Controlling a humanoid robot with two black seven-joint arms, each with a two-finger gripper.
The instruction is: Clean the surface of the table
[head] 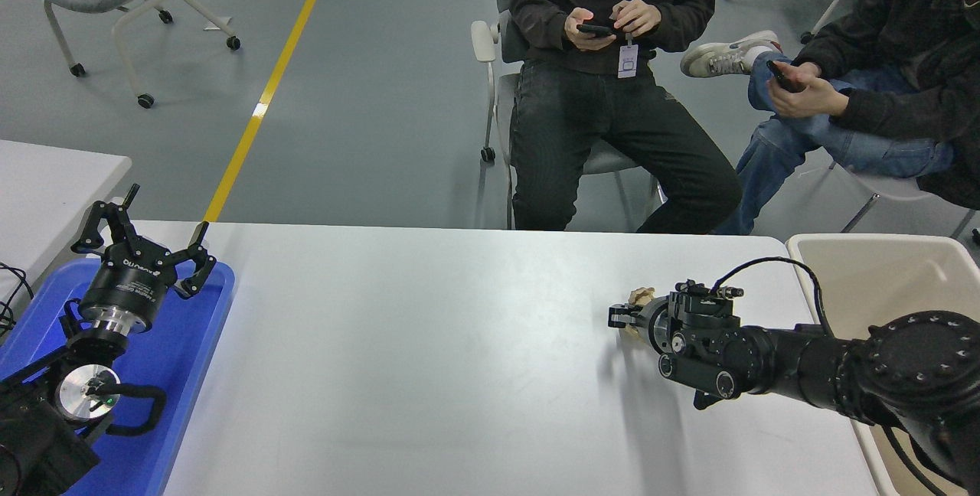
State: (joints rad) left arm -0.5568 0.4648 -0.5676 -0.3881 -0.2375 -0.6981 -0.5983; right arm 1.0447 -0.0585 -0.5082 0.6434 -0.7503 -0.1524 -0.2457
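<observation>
Head view: table surface [429,373] runs left-right.

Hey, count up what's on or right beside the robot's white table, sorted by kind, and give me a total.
Grippers: 2, the left gripper over the blue tray, the right gripper at a tan crumpled scrap.
Trays: 1, blue tray.
Bins: 1, beige bin at the table's right end.
Scraps: 1, tan crumpled scrap on the table surface.
Total: 5.
</observation>
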